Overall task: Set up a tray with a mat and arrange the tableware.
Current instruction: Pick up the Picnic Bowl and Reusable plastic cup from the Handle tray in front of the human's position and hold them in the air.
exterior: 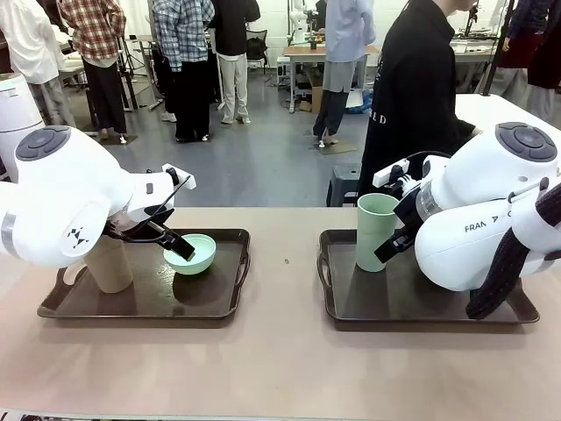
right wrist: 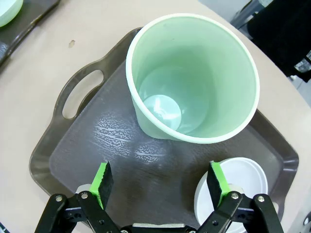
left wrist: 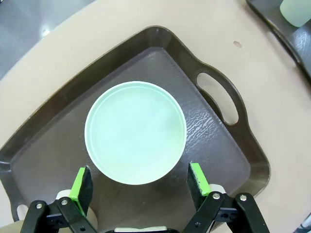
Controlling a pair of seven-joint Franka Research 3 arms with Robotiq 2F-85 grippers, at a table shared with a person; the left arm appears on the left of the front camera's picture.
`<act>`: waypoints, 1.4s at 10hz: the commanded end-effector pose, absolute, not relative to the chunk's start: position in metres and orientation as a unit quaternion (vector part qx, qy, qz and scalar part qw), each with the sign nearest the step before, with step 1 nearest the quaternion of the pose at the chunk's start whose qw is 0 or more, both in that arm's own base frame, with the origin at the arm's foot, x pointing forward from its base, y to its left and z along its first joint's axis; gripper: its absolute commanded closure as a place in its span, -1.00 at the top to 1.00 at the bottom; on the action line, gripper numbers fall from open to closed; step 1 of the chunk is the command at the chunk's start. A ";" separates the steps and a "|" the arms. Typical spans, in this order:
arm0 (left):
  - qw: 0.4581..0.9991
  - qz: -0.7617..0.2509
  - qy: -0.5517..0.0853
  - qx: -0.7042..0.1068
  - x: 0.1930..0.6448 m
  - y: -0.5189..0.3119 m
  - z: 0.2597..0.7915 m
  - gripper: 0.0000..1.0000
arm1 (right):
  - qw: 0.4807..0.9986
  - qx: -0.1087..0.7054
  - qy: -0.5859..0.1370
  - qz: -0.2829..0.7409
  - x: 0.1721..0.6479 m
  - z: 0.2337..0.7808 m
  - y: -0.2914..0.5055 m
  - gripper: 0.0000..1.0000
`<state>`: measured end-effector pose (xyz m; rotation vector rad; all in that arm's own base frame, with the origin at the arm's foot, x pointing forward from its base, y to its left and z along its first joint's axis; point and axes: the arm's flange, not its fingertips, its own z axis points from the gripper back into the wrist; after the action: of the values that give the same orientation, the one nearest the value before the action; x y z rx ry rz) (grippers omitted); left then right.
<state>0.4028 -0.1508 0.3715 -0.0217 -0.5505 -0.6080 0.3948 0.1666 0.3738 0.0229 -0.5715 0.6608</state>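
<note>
A mint green bowl (exterior: 190, 253) sits on the left dark tray (exterior: 210, 303), with a tan cup (exterior: 110, 263) beside it. My left gripper (left wrist: 140, 183) hangs open just above the bowl (left wrist: 135, 132), holding nothing. On the right tray (exterior: 368, 303) stands the pale green cup (exterior: 377, 231), upright and empty. My right gripper (right wrist: 161, 181) is open a little above that tray (right wrist: 73, 145), short of the cup (right wrist: 192, 77). A white bowl (right wrist: 240, 182) lies under its right finger (right wrist: 217, 179). No mat is visible on either tray.
A person in black stands at the table's far side behind the right tray. The bare tan tabletop (exterior: 285, 263) runs between the two trays and along the front edge. Other people stand farther back in the room.
</note>
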 end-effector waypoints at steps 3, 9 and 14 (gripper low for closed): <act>0.931 -0.289 -0.218 -0.043 0.327 -0.128 0.404 1.00 | 0.945 -0.007 -0.169 0.279 0.302 0.410 0.144 1.00; 0.939 -0.303 -0.159 -0.027 0.306 -0.133 0.490 1.00 | 0.960 0.003 -0.140 0.240 0.277 0.497 0.144 1.00; 0.781 -0.374 -0.151 -0.476 0.307 -0.047 0.540 1.00 | 0.844 0.477 -0.128 0.206 0.315 0.533 0.070 1.00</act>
<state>0.3074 -0.0761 0.5440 -0.4391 -0.4045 -0.7129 0.3021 0.0839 0.5353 0.4420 -0.2970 0.4288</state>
